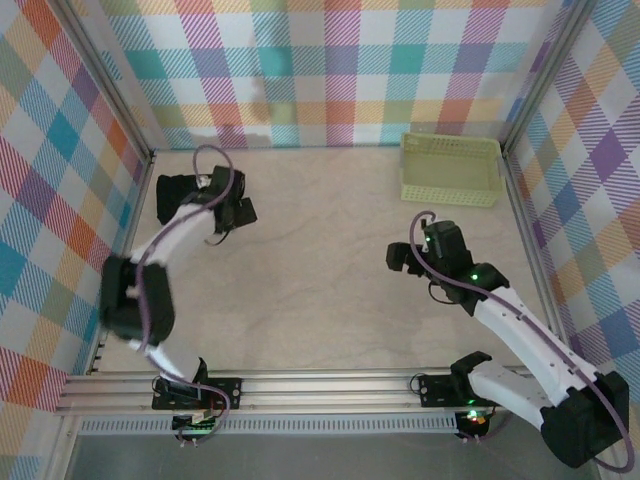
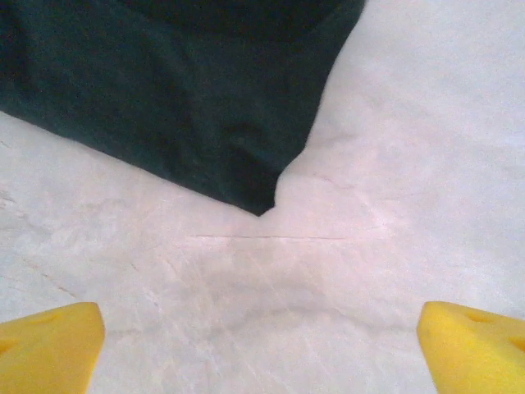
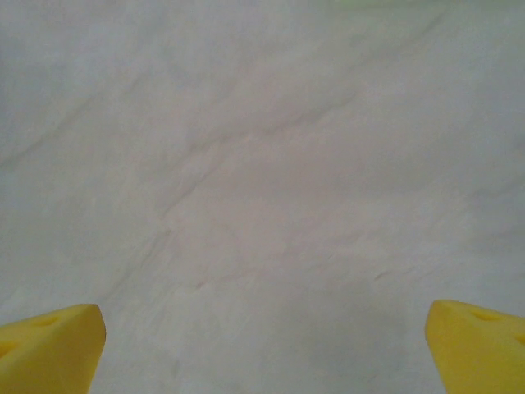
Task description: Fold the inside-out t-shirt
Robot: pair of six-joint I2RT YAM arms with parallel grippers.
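Note:
The inside-out t-shirt [image 1: 172, 196] lies as a small black bundle at the far left of the table. In the left wrist view it is dark fabric [image 2: 164, 90] across the top, with a corner pointing down toward the middle. My left gripper [image 1: 222, 207] hovers just right of it, open [image 2: 262, 328], its yellow fingertips [image 2: 49, 349] wide apart over bare table and clear of the cloth. My right gripper [image 1: 402, 258] is right of centre, far from the shirt. It is open [image 3: 264, 328] too, with nothing between its fingers.
A pale green plastic basket [image 1: 450, 168] stands at the back right against the wall. Checked walls close in the back and both sides. An aluminium rail [image 1: 320, 385] runs along the near edge by the arm bases.

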